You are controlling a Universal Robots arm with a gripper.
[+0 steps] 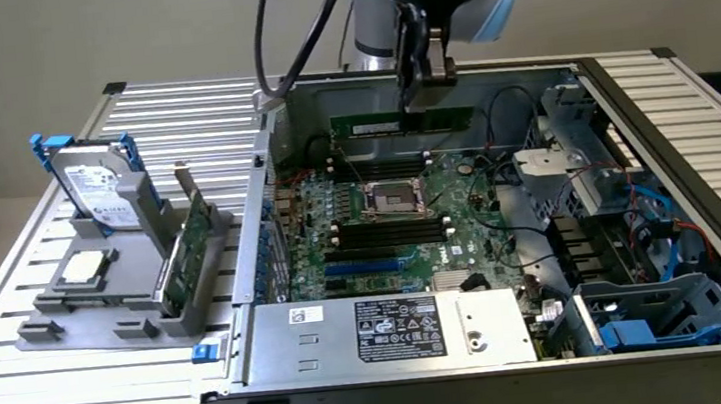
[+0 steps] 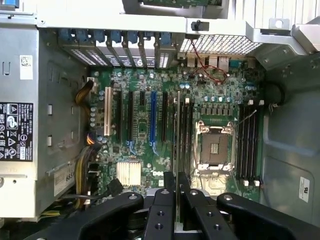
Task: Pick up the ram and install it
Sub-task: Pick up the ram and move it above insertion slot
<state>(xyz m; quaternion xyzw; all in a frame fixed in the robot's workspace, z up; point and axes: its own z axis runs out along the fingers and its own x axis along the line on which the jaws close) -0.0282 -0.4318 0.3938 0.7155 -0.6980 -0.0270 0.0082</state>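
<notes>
The ram (image 1: 379, 123), a slim green stick, hangs level above the far part of the motherboard (image 1: 366, 252) inside the open computer case. My gripper (image 1: 426, 100) is shut on the ram's top edge a little right of its middle in the exterior view. In the wrist view the ram (image 2: 178, 130) shows edge-on as a thin line between the black fingers (image 2: 165, 200) of the gripper (image 2: 178, 182). It runs along the black memory slots (image 2: 186, 135) beside the CPU socket (image 2: 215, 145). The stick is still above the board, clear of the slots.
A grey holder (image 1: 66, 333) at the exterior view's left carries a silver hard drive (image 1: 98, 189) with blue rails, a green expansion card (image 1: 197, 244) and a CPU chip (image 1: 83, 269). The power supply (image 1: 388, 330), drive cages (image 1: 641, 313) and cables (image 1: 525, 235) crowd the case.
</notes>
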